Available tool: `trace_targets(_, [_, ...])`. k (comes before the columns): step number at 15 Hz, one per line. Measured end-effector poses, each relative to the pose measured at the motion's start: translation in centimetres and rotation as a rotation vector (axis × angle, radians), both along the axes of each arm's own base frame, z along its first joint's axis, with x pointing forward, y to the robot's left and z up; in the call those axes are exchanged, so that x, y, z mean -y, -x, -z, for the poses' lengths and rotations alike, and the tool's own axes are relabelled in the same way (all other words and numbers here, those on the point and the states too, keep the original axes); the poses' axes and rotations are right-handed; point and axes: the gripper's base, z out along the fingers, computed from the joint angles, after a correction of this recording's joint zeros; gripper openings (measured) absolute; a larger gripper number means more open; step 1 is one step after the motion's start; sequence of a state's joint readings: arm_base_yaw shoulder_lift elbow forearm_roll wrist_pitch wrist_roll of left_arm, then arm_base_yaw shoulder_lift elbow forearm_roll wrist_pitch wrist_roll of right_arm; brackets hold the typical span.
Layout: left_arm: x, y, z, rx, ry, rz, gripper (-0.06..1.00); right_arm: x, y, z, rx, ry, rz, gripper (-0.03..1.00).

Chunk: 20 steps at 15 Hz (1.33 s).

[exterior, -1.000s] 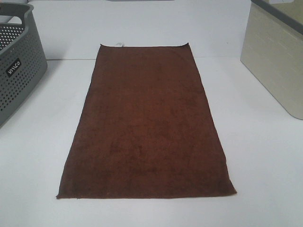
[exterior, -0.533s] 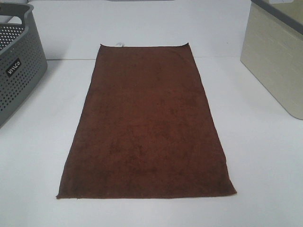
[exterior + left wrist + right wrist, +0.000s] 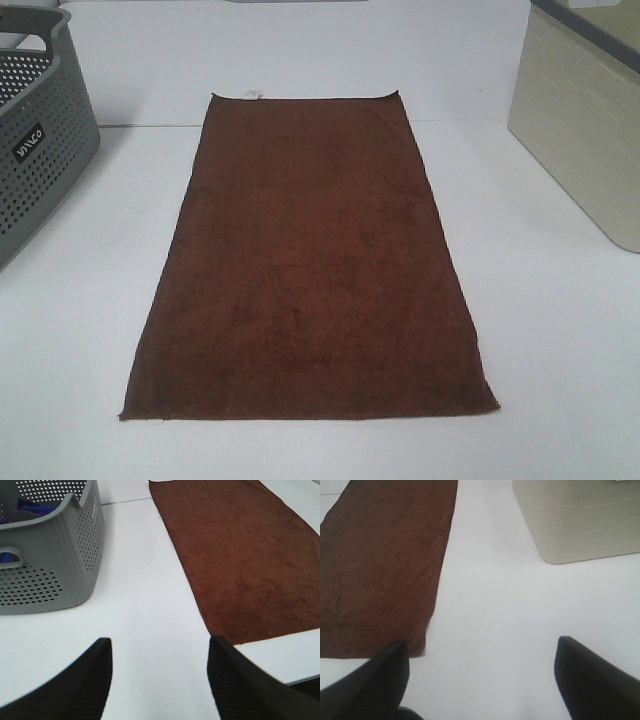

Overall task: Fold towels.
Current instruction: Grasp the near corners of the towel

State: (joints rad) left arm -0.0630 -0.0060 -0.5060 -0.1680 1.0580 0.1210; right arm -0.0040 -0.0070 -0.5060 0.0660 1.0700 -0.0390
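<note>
The dark reddish-brown towel [image 3: 310,260] lies flat and unfolded, lengthwise down the middle of the white table, with a small white tag [image 3: 252,95] at its far short edge. It also shows in the left wrist view [image 3: 245,555] and in the right wrist view [image 3: 380,565]. My left gripper [image 3: 160,677] is open and empty over bare table, beside the towel's near left corner. My right gripper [image 3: 482,672] is open and empty over bare table, beside the towel's near right corner. Neither gripper shows in the exterior high view.
A grey perforated basket [image 3: 35,140] stands at the left of the table; the left wrist view shows blue cloth inside the basket [image 3: 50,555]. A cream bin [image 3: 585,120] stands at the right, also in the right wrist view [image 3: 580,520].
</note>
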Motion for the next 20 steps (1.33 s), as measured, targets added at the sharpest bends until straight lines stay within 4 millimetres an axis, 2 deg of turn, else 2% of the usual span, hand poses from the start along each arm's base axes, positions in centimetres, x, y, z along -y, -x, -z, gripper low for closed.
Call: trace_targets(20, [0.00, 0.00, 0.00, 0.000, 0.000, 0.000, 0.55, 0.00, 0.00, 0.00, 0.000, 0.000, 0.000, 0.75])
